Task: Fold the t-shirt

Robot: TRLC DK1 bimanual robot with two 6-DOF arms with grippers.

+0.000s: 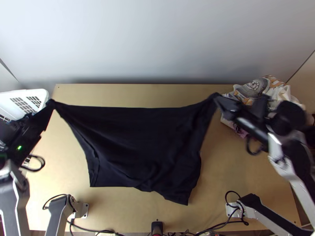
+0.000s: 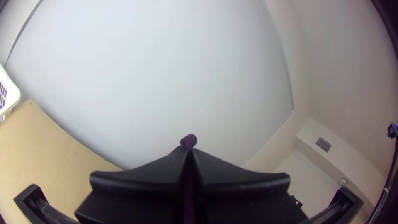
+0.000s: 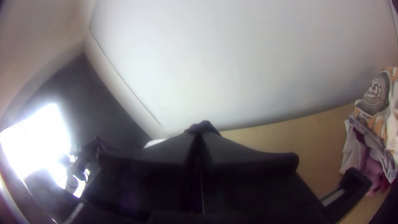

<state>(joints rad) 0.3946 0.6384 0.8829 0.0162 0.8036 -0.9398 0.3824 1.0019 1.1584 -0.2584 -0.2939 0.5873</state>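
black T-shirt [image 1: 145, 137]: stretched above table [image 1: 228, 173] | left claw [image 2: 189, 152], right claw [image 3: 199, 133]: each pinched closed on an upper corner | likely light, soft, limp; best held by both corners, evenly taut to limit sagging

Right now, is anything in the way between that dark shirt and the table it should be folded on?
Nothing visible, though the shirt hides the table beneath it; the cloth pile lies off to the right.

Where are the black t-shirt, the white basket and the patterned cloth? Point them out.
Black t-shirt [image 1: 145, 137]: top view, middle of the fabric.
White basket [image 1: 29, 93]: top view, rim.
Patterned cloth [image 3: 375, 103]: right wrist view, grey part.
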